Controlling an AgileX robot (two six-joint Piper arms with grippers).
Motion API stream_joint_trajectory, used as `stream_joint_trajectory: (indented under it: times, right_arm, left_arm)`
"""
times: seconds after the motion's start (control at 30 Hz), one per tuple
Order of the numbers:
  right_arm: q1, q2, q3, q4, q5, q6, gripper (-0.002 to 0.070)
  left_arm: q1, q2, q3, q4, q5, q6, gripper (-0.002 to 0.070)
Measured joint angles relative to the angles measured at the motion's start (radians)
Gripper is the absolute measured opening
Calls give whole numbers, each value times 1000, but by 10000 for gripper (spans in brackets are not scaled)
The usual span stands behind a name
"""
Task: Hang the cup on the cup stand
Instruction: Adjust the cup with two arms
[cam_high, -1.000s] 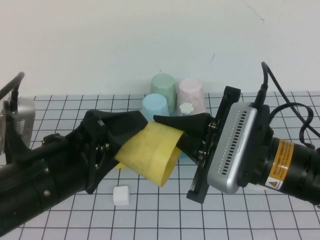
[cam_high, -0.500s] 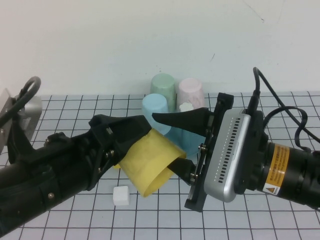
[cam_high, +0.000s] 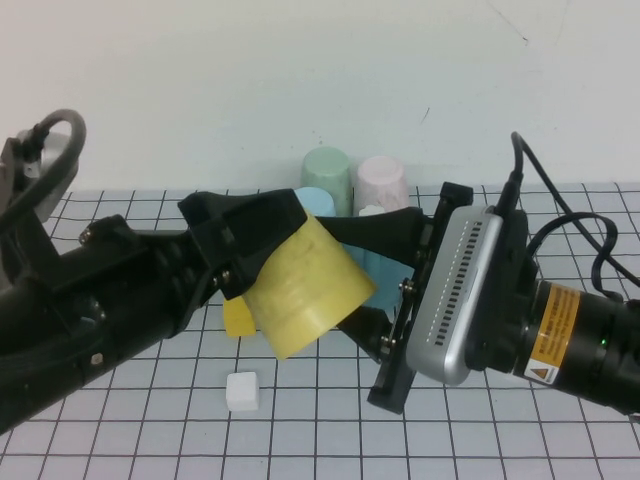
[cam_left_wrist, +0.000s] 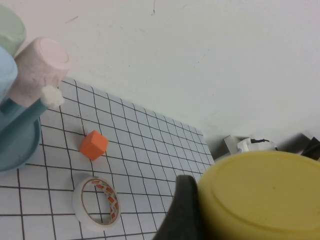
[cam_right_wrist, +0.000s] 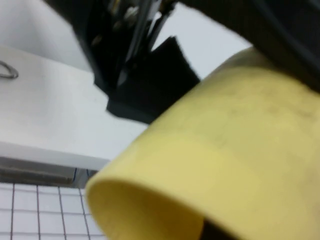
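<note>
High view: left gripper (cam_high: 262, 262) held the cup (cam_high: 305, 285), fingers closed on it; right gripper (cam_high: 365, 275) reached beside it, finger state unclear.

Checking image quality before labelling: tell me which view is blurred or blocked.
Right wrist view: softest, the yellow cup fills it out of focus. Left wrist view: sharp on the tape roll. High view: evenly lit, left gripper and right gripper hide the cup stand.
</note>
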Motion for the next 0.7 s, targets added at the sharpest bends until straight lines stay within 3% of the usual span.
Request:
stream_joint_trajectory:
  times: [0.7]
  right_arm:
    - [0,0,0,92,25,32,419]
  left_arm:
    - [0,0,-6,-9,-41,91,553]
